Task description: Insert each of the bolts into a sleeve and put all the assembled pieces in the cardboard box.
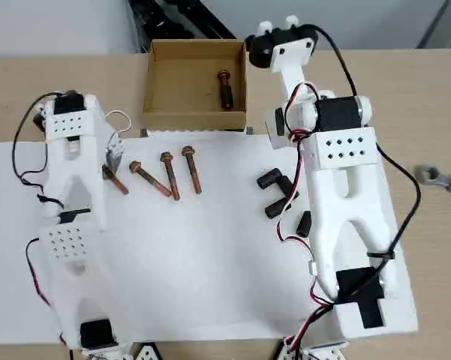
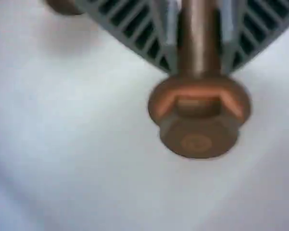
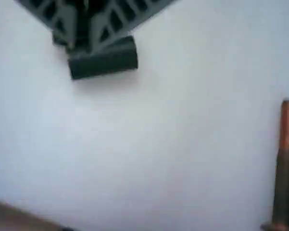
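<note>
While the left hand [image 2: 198, 62] is clamped on a bolt [image 2: 198, 118] at the white sheet [image 1: 210, 255], the right hand [image 3: 89, 41] sits over a sleeve [image 3: 103, 63], grip impossible to judge; likely the pickup step, then aligning both for insertion.

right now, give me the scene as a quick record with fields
left tool: shut on held bolt
right tool: at a black sleeve on the white sheet
loose bolts: three, lying on the sheet
sleeves: four, by the right arm
cardboard box: one assembled piece inside
</note>
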You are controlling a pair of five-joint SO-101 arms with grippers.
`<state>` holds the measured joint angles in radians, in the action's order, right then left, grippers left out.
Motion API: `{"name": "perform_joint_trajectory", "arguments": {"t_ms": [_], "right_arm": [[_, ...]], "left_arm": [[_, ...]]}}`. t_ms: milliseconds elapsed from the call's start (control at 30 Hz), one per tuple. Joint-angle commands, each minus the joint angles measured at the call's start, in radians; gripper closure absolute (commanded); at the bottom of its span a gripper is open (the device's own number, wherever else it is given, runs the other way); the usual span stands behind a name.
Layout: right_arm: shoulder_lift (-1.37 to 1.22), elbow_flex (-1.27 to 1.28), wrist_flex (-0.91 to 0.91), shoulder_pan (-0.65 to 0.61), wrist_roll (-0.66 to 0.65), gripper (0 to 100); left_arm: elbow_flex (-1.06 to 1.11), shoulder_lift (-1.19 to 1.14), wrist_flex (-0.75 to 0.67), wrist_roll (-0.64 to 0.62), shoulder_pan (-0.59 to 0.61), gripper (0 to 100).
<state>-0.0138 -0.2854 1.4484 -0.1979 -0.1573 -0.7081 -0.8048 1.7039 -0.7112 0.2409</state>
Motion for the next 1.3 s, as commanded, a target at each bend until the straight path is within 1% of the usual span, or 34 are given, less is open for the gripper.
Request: {"name": "perform_joint_trajectory", "arguments": {"t_ms": [0, 67, 200, 300, 367, 400, 500, 600, 733, 833, 933, 1000, 1067, 1100, 1200, 1267], "right_arm": [[0.056, -0.044, 0.065, 0.018, 0.002, 99.6], [0.056, -0.044, 0.116, 0.025, 0.000, 99.6], [0.056, -0.043, 0.214, 0.027, 0.000, 99.6], [0.056, -0.043, 0.219, 0.039, -0.002, 99.6], [0.056, -0.043, 0.220, 0.042, -0.025, 99.5], [0.056, -0.040, 0.223, 0.041, -0.040, 99.5], [0.061, 0.029, 0.225, 0.042, -0.046, 99.5], [0.105, 0.175, 0.205, 0.061, -0.038, 99.5], [0.266, 0.388, 0.036, 0.111, -0.040, 99.5], [0.395, 0.585, -0.108, 0.117, -0.051, 99.5], [0.440, 0.783, -0.263, 0.111, -0.087, 99.5], [0.438, 0.862, -0.374, 0.108, -0.098, 99.5], [0.426, 0.898, -0.458, 0.107, -0.103, 98.8], [0.414, 0.896, -0.472, 0.107, -0.101, 97.4], [0.360, 0.867, -0.473, 0.107, -0.098, 92.6], [0.317, 0.833, -0.452, 0.111, -0.098, 91.8]], "left_arm": [[-0.076, 0.140, 0.051, 0.057, -0.005, 99], [-0.070, 0.216, 0.051, 0.081, -0.012, 99], [-0.010, 0.385, 0.049, 0.173, -0.029, 99], [0.022, 0.485, 0.049, 0.298, -0.040, 99], [0.039, 0.543, 0.051, 0.396, -0.040, 99], [0.056, 0.577, 0.051, 0.423, -0.038, 99], [0.134, 0.695, 0.049, 0.460, -0.020, 99], [0.236, 0.802, 0.048, 0.465, -0.017, 99], [0.366, 0.933, 0.044, 0.466, -0.017, 99], [0.453, 1.028, 0.018, 0.468, -0.017, 99], [0.527, 1.105, -0.017, 0.488, -0.020, 99], [0.575, 1.143, -0.043, 0.486, -0.020, 99], [0.613, 1.165, -0.052, 0.483, -0.021, 99], [0.624, 1.166, -0.052, 0.483, -0.021, 99], [0.630, 1.166, -0.051, 0.483, -0.017, 99], [0.630, 1.166, -0.051, 0.482, -0.017, 99]]}}
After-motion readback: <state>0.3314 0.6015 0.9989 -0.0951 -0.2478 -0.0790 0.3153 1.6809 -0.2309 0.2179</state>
